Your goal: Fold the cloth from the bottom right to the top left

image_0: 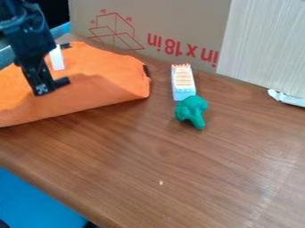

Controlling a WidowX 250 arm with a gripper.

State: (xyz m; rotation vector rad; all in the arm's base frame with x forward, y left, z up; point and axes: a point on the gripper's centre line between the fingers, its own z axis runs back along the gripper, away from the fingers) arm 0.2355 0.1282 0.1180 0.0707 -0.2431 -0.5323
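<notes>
An orange cloth covers the left part of the wooden table and runs out of view at the left edge. Its near edge slants up from the lower left to a rounded right end with a small dark patch. It looks raised or doubled over, with a shaded crease through the middle. The black gripper hangs over the cloth's left half, low against the orange surface. Whether it touches or holds fabric cannot be made out. Part of the cloth behind it is hidden.
Right of the cloth, a small white and orange box lies on the table, with a green toy broccoli just in front. A cardboard panel and a pale panel stand behind. Something blue lies below the table's front-left edge.
</notes>
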